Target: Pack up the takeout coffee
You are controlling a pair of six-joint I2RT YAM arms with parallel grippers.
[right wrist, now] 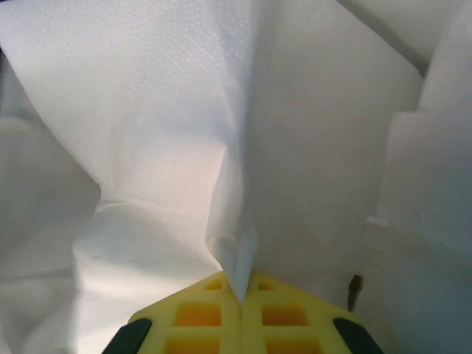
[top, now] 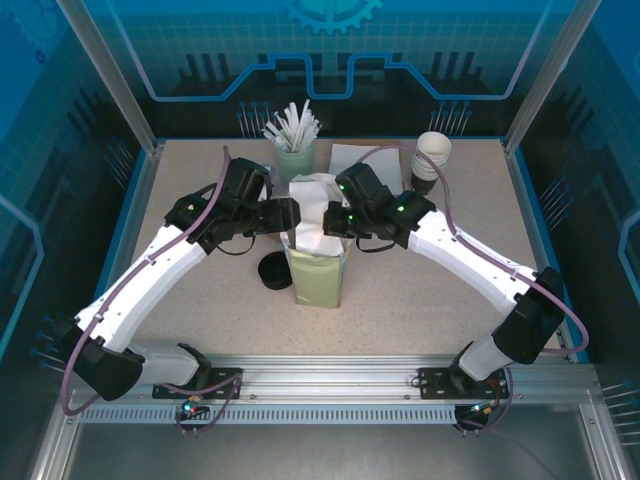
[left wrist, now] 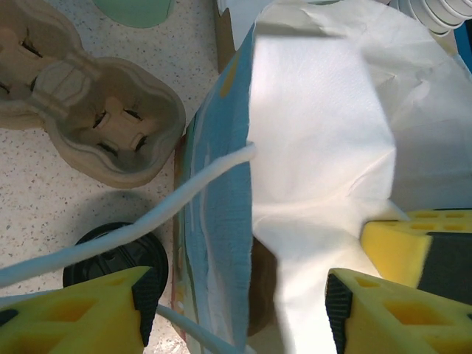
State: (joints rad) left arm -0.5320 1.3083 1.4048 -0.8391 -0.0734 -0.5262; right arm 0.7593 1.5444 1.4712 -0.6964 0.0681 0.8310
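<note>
Left jaws near lidded coffee [left wrist: 110, 259] beside bag [left wrist: 221, 214]

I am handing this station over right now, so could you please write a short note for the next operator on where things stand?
Left gripper: open, fingers astride the paper bag's left wall at its mouth.
Right gripper: shut on the white napkin sticking out of the bag.
Takeout coffee: on the table just left of the bag, black lid on, not held.
Done: napkin is at the bag's mouth.
Left: coffee not yet in the bag; the pulp cup carrier lies empty nearby.
</note>
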